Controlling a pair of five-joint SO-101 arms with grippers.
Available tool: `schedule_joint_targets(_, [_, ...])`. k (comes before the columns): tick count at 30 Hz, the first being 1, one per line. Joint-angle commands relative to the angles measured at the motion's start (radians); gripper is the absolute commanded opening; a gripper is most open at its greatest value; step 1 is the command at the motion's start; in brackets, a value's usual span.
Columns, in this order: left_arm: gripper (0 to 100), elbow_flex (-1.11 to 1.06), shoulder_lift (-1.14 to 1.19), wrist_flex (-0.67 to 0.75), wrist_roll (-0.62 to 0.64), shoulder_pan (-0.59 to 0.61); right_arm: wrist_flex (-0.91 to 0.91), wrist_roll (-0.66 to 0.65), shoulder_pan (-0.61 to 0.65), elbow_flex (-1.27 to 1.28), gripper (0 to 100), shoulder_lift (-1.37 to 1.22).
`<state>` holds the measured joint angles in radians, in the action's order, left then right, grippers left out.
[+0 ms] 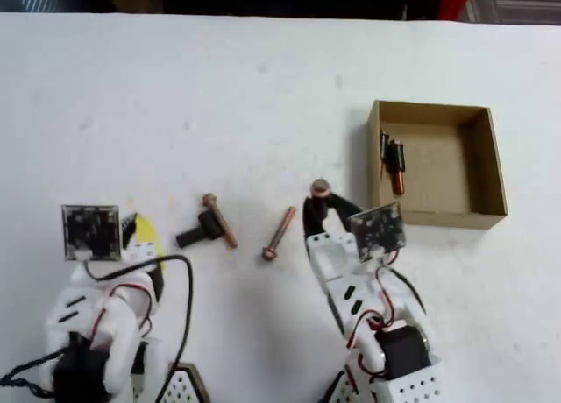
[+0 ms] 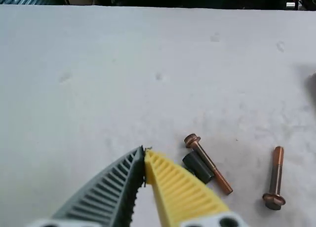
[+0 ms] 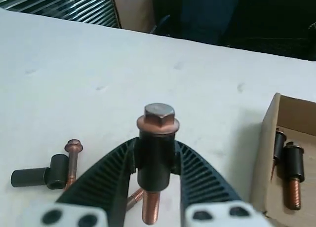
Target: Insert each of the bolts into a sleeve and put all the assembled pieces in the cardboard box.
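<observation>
My right gripper is shut on a black sleeve with a copper bolt through it, held upright just left of the cardboard box; in the high view this gripper sits by the box's near left corner. Two assembled pieces lie inside the box. A loose bolt lies on the table between the arms. Farther left, another bolt rests against a black sleeve. My left gripper is shut and holds nothing, low over the table just left of that bolt and sleeve.
White table with open room behind the parts and to the left. The box walls stand close beside my right gripper. Both arm bases fill the near edge.
</observation>
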<state>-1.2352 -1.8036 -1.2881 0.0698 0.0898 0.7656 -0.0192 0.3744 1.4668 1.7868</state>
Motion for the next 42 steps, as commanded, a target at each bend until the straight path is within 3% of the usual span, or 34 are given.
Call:
schedule_joint_targets(1, [2, -0.071, -0.024, 0.0, -0.006, 0.002, 0.059, 0.014, -0.038, -0.144, 1.6, 0.013])
schedule_joint_targets(11, [2, -0.175, -0.022, 0.023, -0.008, 0.004, 0.275, 0.014, -0.064, -0.411, 1.6, -0.07])
schedule_joint_targets(23, [2, -0.264, -0.022, 0.043, -0.009, 0.005, 0.294, -0.002, -0.318, -0.812, 1.6, -0.653])
schedule_joint_targets(42, [3, -0.353, -0.022, 0.049, -0.011, 0.001, 0.297, -0.124, -0.536, -1.206, 1.7, -1.405])
